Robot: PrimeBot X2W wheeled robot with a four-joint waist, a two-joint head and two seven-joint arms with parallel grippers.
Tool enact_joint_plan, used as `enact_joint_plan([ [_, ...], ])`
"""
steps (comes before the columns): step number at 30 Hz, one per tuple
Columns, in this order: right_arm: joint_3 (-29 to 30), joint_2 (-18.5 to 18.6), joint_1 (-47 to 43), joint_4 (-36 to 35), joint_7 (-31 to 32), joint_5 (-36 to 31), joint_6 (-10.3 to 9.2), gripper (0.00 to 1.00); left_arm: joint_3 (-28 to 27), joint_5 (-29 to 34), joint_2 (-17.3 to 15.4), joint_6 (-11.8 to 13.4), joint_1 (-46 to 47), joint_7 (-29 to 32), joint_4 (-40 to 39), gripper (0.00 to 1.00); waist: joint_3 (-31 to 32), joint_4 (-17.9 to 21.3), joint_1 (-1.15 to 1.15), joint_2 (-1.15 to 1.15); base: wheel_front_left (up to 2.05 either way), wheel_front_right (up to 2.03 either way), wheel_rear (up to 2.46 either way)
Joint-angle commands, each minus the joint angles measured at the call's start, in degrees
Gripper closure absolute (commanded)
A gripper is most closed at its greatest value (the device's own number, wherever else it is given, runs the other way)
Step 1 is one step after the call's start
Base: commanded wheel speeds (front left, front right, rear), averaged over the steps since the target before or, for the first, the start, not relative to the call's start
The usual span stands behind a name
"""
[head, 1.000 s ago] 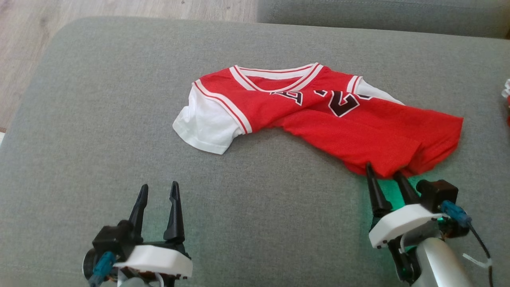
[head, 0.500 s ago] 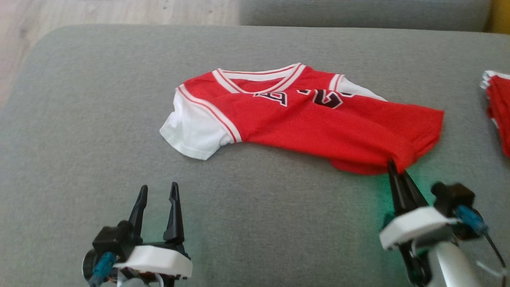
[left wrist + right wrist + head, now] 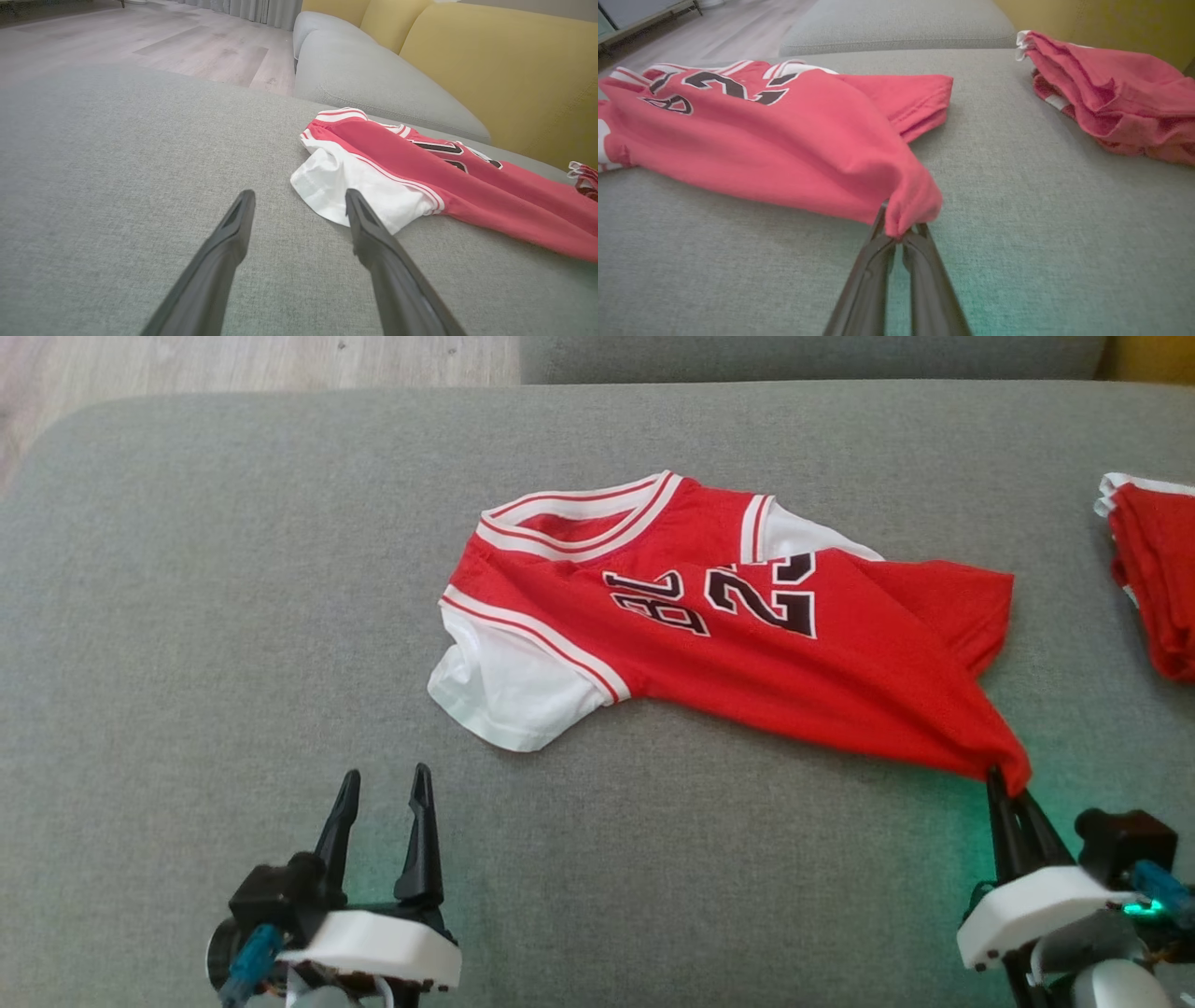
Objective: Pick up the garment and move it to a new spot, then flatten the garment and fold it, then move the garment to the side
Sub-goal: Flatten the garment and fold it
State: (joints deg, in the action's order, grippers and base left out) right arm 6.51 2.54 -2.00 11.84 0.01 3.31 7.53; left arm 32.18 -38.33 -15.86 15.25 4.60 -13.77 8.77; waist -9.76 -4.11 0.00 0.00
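The garment (image 3: 747, 644) is a red jersey with white sleeves, white-striped collar and dark numbers, lying crumpled across the grey sofa cushion (image 3: 233, 616). Its lower hem corner is pulled out toward the near right, where my right gripper (image 3: 1006, 788) is shut on the fabric. In the right wrist view the garment (image 3: 784, 140) bunches over the closed right gripper (image 3: 901, 229). My left gripper (image 3: 385, 787) stands open at the lower left, apart from the white sleeve. The left wrist view shows the left gripper (image 3: 299, 201) with nothing between its fingers, the sleeve (image 3: 355, 186) just beyond them.
A second red cloth (image 3: 1153, 579) lies bunched at the cushion's right edge, also the red cloth (image 3: 1111, 93) in the right wrist view. Another grey cushion (image 3: 373, 79) and yellow backrests (image 3: 504, 70) stand behind. Wooden floor (image 3: 233, 359) lies past the far left edge.
My right gripper closed on the jersey's hem corner and drew it toward the near right, stretching the cloth. The head camera shifted too. The left gripper stayed open and moved slightly.
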Motion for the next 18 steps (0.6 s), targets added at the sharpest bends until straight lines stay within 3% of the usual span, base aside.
enact_joint_plan([
  [1,-0.8,0.3,1.2,-0.7,-0.6,-0.5,-0.04,0.15,-1.5,-0.1,-0.5,-0.3,2.8,-0.8,-1.1,0.00,0.0,-0.2,0.00,0.00,0.00,0.00,0.00],
  [2,-0.8,0.3,1.2,-0.7,-0.6,-0.5,-0.04,0.15,-1.5,-0.1,-0.5,-0.3,2.8,-0.8,-1.1,0.00,0.0,-0.2,0.00,0.00,0.00,0.00,0.00],
  [3,-0.4,0.3,1.4,0.0,-1.2,-0.4,-0.04,0.00,-1.7,-0.3,-0.5,-0.4,2.9,-0.8,-0.7,0.00,0.2,-0.2,0.00,0.00,0.00,0.00,0.00],
  [11,1.1,0.3,1.4,-0.7,-3.2,0.0,-0.04,0.00,-2.1,-0.3,-0.4,-0.4,2.7,-1.0,-0.5,0.00,1.8,0.5,0.00,0.00,0.00,0.00,0.00],
  [18,2.5,0.3,1.9,-6.1,-3.5,-0.8,-0.04,0.00,-1.8,0.2,-0.4,-0.7,3.0,-1.0,-1.0,0.00,4.1,0.8,0.00,0.00,0.00,0.00,0.00],
])
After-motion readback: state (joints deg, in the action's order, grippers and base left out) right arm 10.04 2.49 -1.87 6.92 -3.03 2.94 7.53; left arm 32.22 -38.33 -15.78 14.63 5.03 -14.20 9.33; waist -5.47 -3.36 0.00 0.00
